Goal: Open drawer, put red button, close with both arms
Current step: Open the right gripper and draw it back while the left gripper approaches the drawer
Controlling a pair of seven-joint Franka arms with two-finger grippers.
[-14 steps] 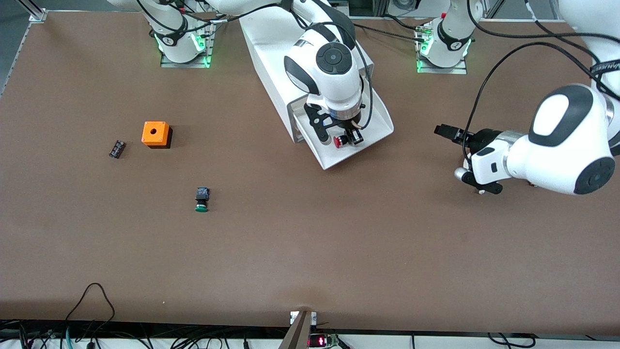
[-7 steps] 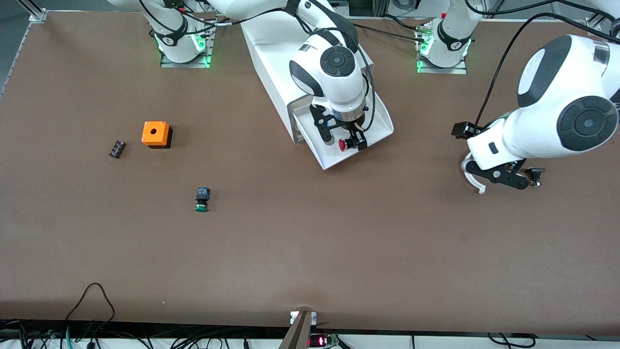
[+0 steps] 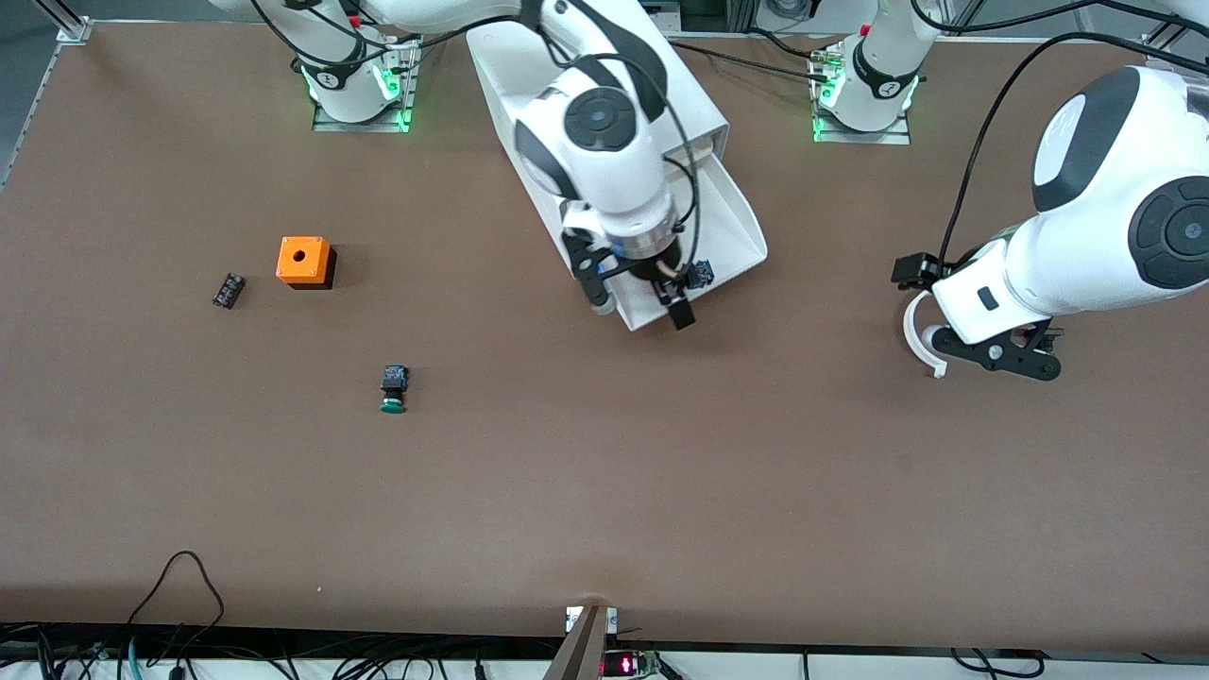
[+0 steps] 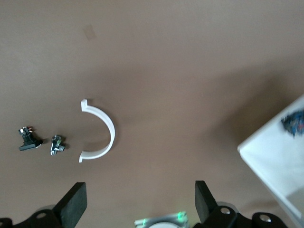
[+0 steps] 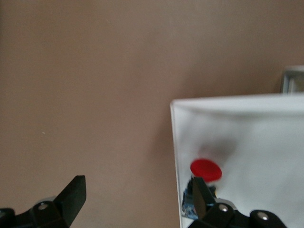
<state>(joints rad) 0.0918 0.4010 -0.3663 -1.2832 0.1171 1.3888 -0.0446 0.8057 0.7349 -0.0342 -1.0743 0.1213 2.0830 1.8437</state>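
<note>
The white cabinet [image 3: 557, 66] lies at the middle of the table near the arm bases. One of its drawers [image 3: 732, 231] is pulled out toward the front camera. The red button lies inside the drawer by its front rim. Its red cap [image 5: 205, 170] shows in the right wrist view, and only its black body [image 3: 700, 275] shows in the front view. My right gripper [image 3: 640, 307] is open and empty over the drawer's front rim; it also shows in the right wrist view [image 5: 137, 197]. My left gripper [image 3: 996, 357] is open and empty over bare table toward the left arm's end; it also shows in the left wrist view [image 4: 140, 204].
A white C-shaped piece [image 3: 918, 335] and two small black parts [image 4: 28, 140] lie on the table by the left gripper. An orange box [image 3: 302, 261], a small black part [image 3: 228, 289] and a green button [image 3: 393, 389] lie toward the right arm's end.
My right gripper has let go of the red button, which now lies in the drawer, and has shifted out over the drawer's front rim. My left gripper has risen and shifted sideways.
</note>
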